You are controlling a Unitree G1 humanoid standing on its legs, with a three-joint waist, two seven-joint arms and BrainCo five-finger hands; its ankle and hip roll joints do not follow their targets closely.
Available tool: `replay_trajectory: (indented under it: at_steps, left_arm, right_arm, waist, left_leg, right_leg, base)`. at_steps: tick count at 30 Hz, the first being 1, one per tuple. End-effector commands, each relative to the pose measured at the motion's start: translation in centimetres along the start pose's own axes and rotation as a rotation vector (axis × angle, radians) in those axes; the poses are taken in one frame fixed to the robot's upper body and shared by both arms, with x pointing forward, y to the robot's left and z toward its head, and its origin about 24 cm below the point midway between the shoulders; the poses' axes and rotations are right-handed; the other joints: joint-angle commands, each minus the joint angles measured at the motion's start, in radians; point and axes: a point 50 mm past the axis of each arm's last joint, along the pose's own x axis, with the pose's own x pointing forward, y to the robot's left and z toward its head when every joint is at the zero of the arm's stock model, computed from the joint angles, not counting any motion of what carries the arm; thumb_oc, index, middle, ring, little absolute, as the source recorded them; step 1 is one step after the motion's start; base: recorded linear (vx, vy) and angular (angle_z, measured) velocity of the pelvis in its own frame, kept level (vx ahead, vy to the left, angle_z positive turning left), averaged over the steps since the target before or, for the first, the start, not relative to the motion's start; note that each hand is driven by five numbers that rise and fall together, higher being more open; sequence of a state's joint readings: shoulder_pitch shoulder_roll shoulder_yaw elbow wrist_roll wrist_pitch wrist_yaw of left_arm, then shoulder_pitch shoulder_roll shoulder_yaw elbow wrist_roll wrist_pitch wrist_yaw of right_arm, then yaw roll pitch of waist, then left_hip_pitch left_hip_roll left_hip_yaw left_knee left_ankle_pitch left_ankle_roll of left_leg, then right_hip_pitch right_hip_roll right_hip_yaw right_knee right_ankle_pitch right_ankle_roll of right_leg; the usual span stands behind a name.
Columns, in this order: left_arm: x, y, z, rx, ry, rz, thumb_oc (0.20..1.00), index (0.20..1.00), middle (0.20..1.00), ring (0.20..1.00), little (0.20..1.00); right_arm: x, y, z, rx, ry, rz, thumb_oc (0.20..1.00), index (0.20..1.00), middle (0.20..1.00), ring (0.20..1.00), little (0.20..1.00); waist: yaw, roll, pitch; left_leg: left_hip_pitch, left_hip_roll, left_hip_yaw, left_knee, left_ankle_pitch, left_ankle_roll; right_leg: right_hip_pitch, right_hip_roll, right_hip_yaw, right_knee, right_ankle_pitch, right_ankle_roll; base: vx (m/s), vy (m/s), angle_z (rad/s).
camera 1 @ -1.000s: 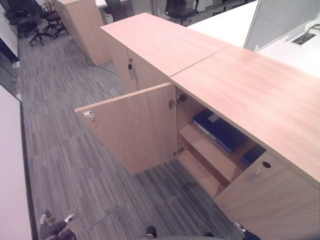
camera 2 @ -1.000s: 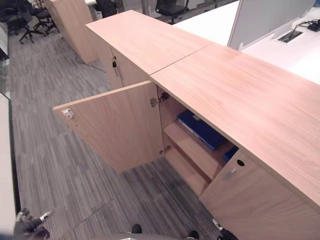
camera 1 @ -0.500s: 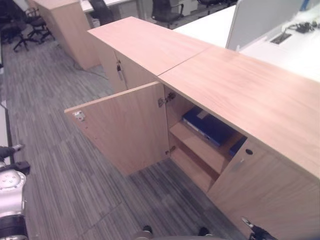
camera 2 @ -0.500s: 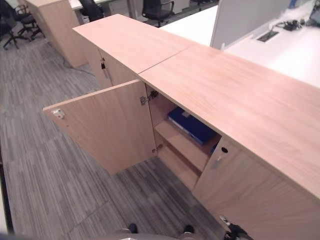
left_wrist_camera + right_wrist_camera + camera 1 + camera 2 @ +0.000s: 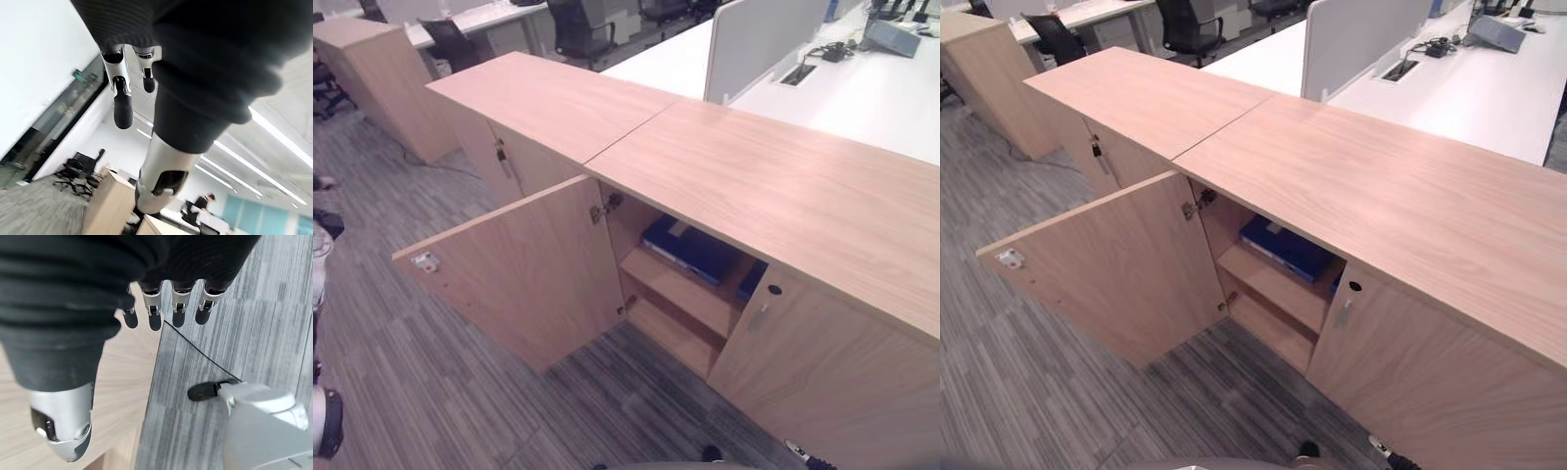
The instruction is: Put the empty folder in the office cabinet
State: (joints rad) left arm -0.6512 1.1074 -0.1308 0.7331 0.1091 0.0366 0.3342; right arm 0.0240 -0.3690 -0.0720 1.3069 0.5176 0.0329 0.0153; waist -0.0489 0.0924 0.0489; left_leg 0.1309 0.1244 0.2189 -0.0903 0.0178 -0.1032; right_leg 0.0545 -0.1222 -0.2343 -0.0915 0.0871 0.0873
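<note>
Folder: a flat blue folder (image 5: 690,250) lies on the upper shelf inside the low light-wood office cabinet (image 5: 773,196), just behind the opening; a second blue edge (image 5: 751,281) shows beside it, half hidden by the shut right door.
Cabinet door: the light-wood left door (image 5: 524,279) stands swung wide open over the grey striped carpet (image 5: 431,392); the lower shelf (image 5: 1273,328) looks bare.
Left hand: in the left wrist view the left hand (image 5: 124,98) hangs in free air with relaxed, nearly straight fingers and holds nothing.
Right hand: in the right wrist view the right hand (image 5: 166,313) hangs over the carpet next to a wood panel, fingers loosely extended, also holding nothing.
Handling: judging by its looks, the folder is light, stiff and flat, with a smooth cover that may slip; the exposed front edge or spine seems the best place to pinch it.
Task state: the folder appears to rest in the cabinet already; the open door seems the only thing left to deal with.
Writing: a pale label patch (image 5: 1275,227) sits on the folder cover, too small to read; no other print is legible.
</note>
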Motion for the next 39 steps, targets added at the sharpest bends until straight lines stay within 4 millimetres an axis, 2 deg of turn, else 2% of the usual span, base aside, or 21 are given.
replay_trajectory:
  at_steps: [1, 8, 11, 15, 16, 21, 23, 28, 31, 39]
  left_arm:
    - [2.4, 3.3, 2.4, 0.033, -0.05, 0.054, 1.0, 1.0, 1.0, 1.0, 1.0]
    - [3.2, -0.1, 6.3, 0.073, -0.105, -0.082, 1.0, 1.0, 1.0, 1.0, 1.0]
    - [2.7, -2.2, 8.0, 0.067, -0.156, -0.15, 1.0, 1.0, 1.0, 1.0, 1.0]
    - [1.4, -5.6, 9.0, 0.059, -0.188, -0.267, 1.0, 1.0, 1.0, 1.0, 1.0]
    - [1.4, -5.7, 8.9, 0.059, -0.188, -0.268, 1.0, 1.0, 1.0, 1.0, 1.0]
    - [-0.5, -8.6, 9.1, 0.055, -0.215, -0.363, 1.0, 1.0, 1.0, 1.0, 1.0]
    - [-1.3, -10.0, 8.4, 0.047, -0.194, -0.413, 1.0, 1.0, 1.0, 1.0, 1.0]
    - [-2.1, -11.3, 7.2, 0.009, -0.131, -0.466, 1.0, 1.0, 1.0, 1.0, 1.0]
    - [-2.3, -11.7, 7.1, 0.001, -0.121, -0.475, 1.0, 1.0, 1.0, 1.0, 1.0]
    - [-4.2, -14.3, 6.4, -0.091, -0.05, -0.601, 1.0, 1.0, 1.0, 1.0, 1.0]
  right_arm:
    - [0.1, 0.7, 0.1, -0.008, 0.014, 0.022, 1.0, 1.0, 1.0, 1.0, 1.0]
    - [0.2, 1.5, 0.6, 0.007, 0.002, 0.043, 1.0, 1.0, 1.0, 1.0, 1.0]
    - [0.2, 1.8, 0.8, 0.008, 0.0, 0.051, 1.0, 1.0, 1.0, 1.0, 1.0]
    - [0.2, 2.1, 0.6, 0.007, 0.004, 0.059, 1.0, 1.0, 1.0, 1.0, 1.0]
    - [0.2, 2.1, 0.6, 0.007, 0.005, 0.058, 1.0, 1.0, 1.0, 1.0, 1.0]
    - [0.2, 2.3, 0.2, -0.005, 0.011, 0.063, 1.0, 1.0, 1.0, 1.0, 1.0]
    - [0.2, 2.4, 0.1, -0.013, 0.012, 0.064, 1.0, 1.0, 1.0, 1.0, 1.0]
    - [0.2, 2.2, 0.3, -0.023, 0.006, 0.059, 1.0, 1.0, 1.0, 1.0, 1.0]
    - [0.2, 2.2, 0.3, -0.026, 0.004, 0.059, 1.0, 1.0, 1.0, 1.0, 1.0]
    - [0.2, 2.3, 0.2, -0.065, 0.016, 0.064, 1.0, 1.0, 1.0, 1.0, 1.0]
  waist:
    - [-0.017, -0.004, -0.047]
    - [-0.021, -0.016, -0.05]
    - [-0.022, -0.022, -0.047]
    - [-0.023, -0.036, -0.043]
    - [-0.022, -0.035, -0.044]
    - [-0.021, -0.054, -0.04]
    - [-0.021, -0.066, -0.037]
    - [-0.022, -0.079, -0.039]
    - [-0.022, -0.082, -0.039]
    - [-0.02, -0.098, -0.039]
  left_leg:
    - [-0.069, -0.037, -0.052, 0.003, -0.023, 0.035]
    - [-0.074, -0.089, -0.037, 0.003, -0.053, 0.067]
    - [-0.076, -0.103, -0.035, 0.003, -0.061, 0.077]
    - [-0.076, -0.114, -0.026, 0.003, -0.069, 0.087]
    - [-0.076, -0.114, -0.026, 0.003, -0.07, 0.087]
    - [-0.082, -0.113, -0.015, 0.003, -0.073, 0.091]
    - [-0.085, -0.108, -0.007, 0.003, -0.074, 0.091]
    - [-0.088, -0.103, -0.003, 0.003, -0.075, 0.09]
    - [-0.089, -0.101, -0.002, 0.003, -0.075, 0.09]
    - [-0.087, -0.098, -0.004, 0.003, -0.081, 0.091]
  right_leg:
    - [0.052, -0.108, 0.009, 0.011, -0.092, 0.112]
    - [0.026, -0.159, 0.01, 0.007, -0.048, 0.151]
    - [0.016, -0.176, 0.005, 0.008, -0.031, 0.163]
    - [0.005, -0.188, 0.0, 0.006, -0.015, 0.171]
    - [0.005, -0.188, 0.001, 0.006, -0.015, 0.171]
    - [-0.01, -0.19, -0.009, 0.004, -0.001, 0.174]
    - [-0.019, -0.187, -0.011, 0.004, 0.002, 0.174]
    - [-0.026, -0.181, -0.016, 0.004, 0.004, 0.173]
    - [-0.027, -0.181, -0.016, 0.004, 0.004, 0.173]
    - [-0.029, -0.175, -0.02, 0.004, 0.002, 0.171]
  base:
    - [0.03, 0.23, -0.15]
    - [0.02, 0.128, -0.09]
    - [0.01, 0.08, 0.0]
    - [0.01, 0.037, 0.01]
    - [0.0, 0.0, 0.0]
    - [0.01, 0.006, -0.04]
    - [0.0, -0.007, -0.05]
    - [0.02, -0.007, -0.06]
    - [0.02, -0.002, -0.04]
    - [0.0, 0.0, 0.0]
